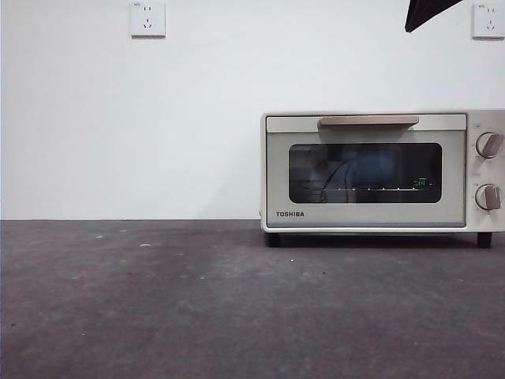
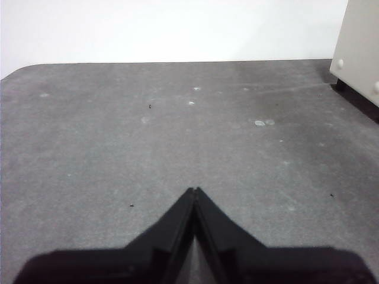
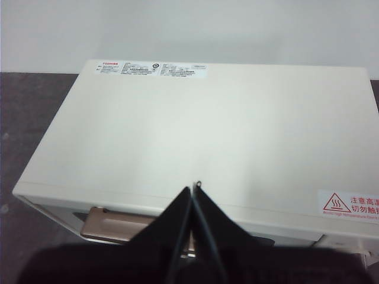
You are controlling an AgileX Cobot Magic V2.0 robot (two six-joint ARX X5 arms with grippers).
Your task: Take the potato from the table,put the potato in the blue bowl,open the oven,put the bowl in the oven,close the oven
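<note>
Left pincer (image 2: 194,190) low, right pincer (image 3: 194,189) high (both closed).

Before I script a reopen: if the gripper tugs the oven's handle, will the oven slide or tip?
The oven probably stays upright: it is wide, boxy, and stands on short dark feet. It may creep forward, since the table looks flat with nothing bracing it. The bar handle looks rigid, so the right gripper, above it, should grip firmly.
</note>
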